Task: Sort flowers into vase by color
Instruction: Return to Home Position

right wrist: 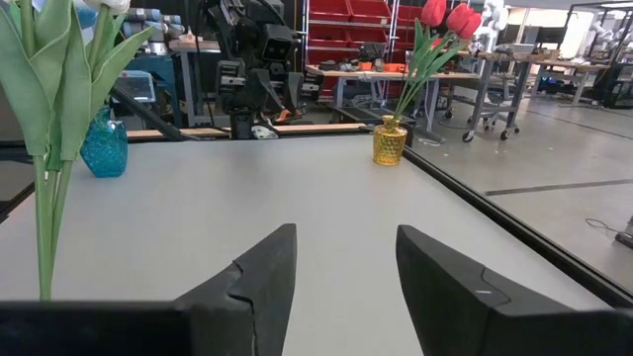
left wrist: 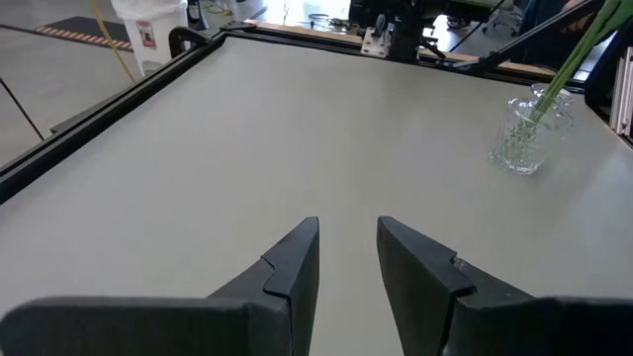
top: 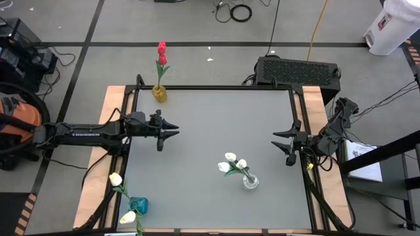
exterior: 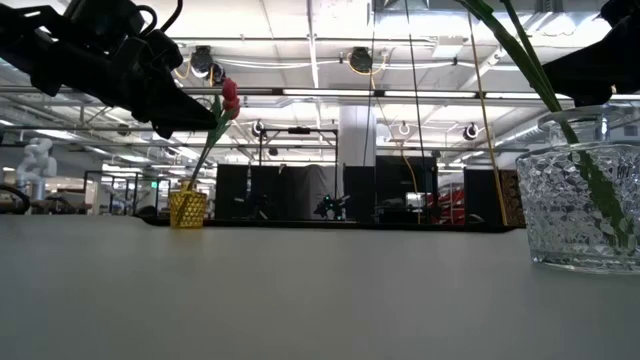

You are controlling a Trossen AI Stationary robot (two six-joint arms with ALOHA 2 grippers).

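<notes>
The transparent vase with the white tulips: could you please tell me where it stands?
In the high view, the transparent vase stands on the table, right of centre toward the picture's lower edge, near the right gripper but apart.

a: what kind of place is this?
b: a robotics lab in a big industrial hall. there's a high ceiling (exterior: 310,60) with white beams and strip lights, racks of red bins (right wrist: 341,20), and workbenches (right wrist: 341,71) further back.
a: and the floor?
b: a grey concrete floor (top: 184,23) marked with dark tape lines, hazard-striped tape (top: 29,204), loose cables (top: 241,12), and a white humanoid figure (exterior: 35,160) standing far off.
</notes>
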